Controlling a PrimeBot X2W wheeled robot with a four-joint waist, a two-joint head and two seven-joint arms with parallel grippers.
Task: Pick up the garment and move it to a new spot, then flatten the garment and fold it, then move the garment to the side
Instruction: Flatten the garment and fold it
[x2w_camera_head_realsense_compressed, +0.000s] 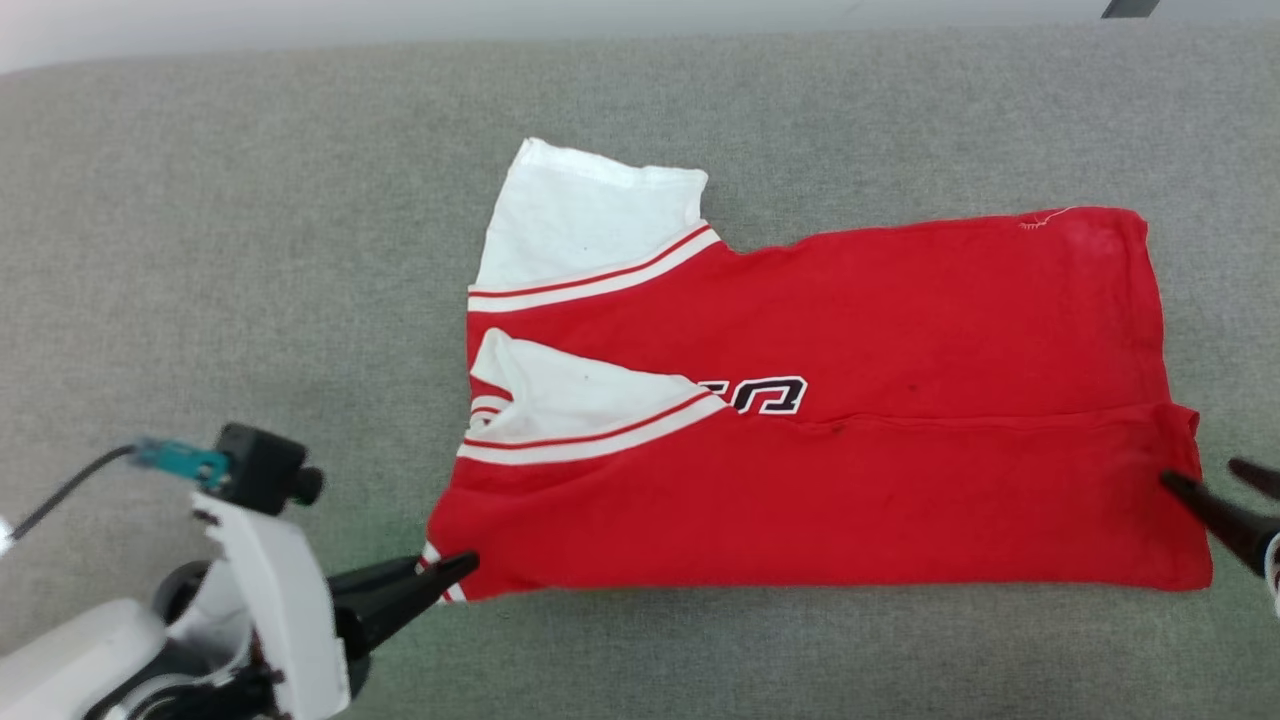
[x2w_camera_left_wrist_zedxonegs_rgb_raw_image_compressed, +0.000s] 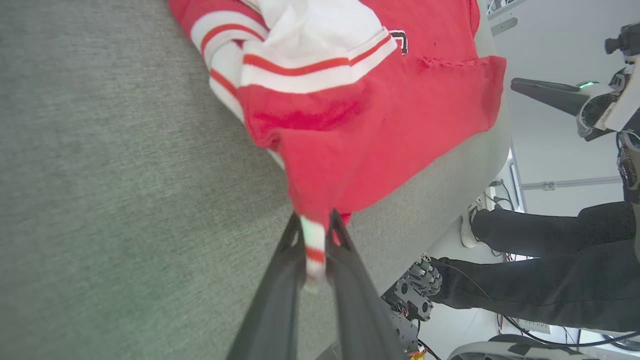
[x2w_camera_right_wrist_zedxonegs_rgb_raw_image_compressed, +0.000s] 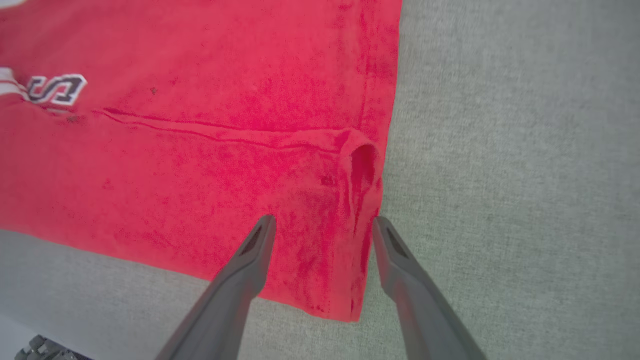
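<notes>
Red garment (x2w_camera_head_realsense_compressed: 850, 400) folded flat on the grey counter (x2w_camera_head_realsense_compressed: 250, 250), left claw (x2w_camera_head_realsense_compressed: 457, 572) pinched on its striped near-left corner, right claw (x2w_camera_right_wrist_zedxonegs_rgb_raw_image_compressed: 322, 222) spread wide over the near-right hem corner, gripping nothing

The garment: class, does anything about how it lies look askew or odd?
Yes. On the garment, the far white sleeve juts past the folded outline while the near sleeve lies tucked in. Near the right gripper, the folded edge puckers into a small loop.
</notes>
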